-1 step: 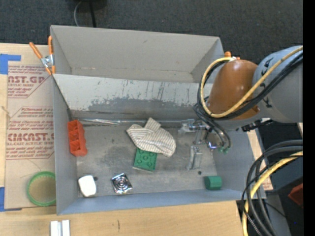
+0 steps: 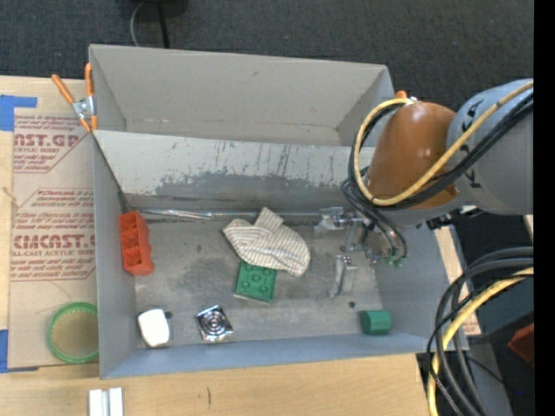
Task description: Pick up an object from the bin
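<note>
My gripper [image 2: 346, 267] hangs over the bare floor in the right part of the bin, with nothing seen in it. A crumpled striped beige cloth [image 2: 269, 243] lies just to its left, apart from it. Partly under the cloth's lower edge sits a flat green building brick [image 2: 257, 282]. A small green cube [image 2: 375, 321] rests in the near right corner, below the gripper.
An orange-red brick [image 2: 135, 243] lies by the left wall. A white block [image 2: 153, 327] and a shiny crumpled silver piece [image 2: 213, 323] sit along the near wall at left. The arm with its orange cover and cables reaches in over the right rim.
</note>
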`<state>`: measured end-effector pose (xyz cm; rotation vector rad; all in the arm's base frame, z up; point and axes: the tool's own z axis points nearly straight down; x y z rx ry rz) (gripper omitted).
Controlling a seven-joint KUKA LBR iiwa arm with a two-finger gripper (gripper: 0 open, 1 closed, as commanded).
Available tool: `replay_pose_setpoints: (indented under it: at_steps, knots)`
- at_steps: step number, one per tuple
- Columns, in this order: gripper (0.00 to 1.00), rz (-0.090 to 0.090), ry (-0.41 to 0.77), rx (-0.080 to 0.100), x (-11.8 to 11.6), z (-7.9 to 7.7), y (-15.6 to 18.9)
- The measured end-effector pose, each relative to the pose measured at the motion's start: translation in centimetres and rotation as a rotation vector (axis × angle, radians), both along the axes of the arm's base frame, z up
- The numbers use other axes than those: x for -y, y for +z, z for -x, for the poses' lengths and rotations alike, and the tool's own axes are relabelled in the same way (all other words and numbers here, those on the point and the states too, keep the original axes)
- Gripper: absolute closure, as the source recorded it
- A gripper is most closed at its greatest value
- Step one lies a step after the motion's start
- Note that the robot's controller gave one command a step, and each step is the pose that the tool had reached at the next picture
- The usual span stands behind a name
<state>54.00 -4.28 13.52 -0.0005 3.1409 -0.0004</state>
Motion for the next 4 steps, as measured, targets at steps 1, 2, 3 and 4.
replay_pose_setpoints:
  at_steps: [1,2,3,4]
  knots:
    - [0.0,0.0,-0.063,0.001,-4.1,-1.2,-2.8]
    - [1.0,0.0,-0.041,0.004,-5.7,-1.9,-5.8]
    - [1.0,0.0,-0.041,0.004,-5.7,-1.9,-5.8]
    - [1.0,-0.001,-0.035,0.01,-6.7,-1.6,9.5]
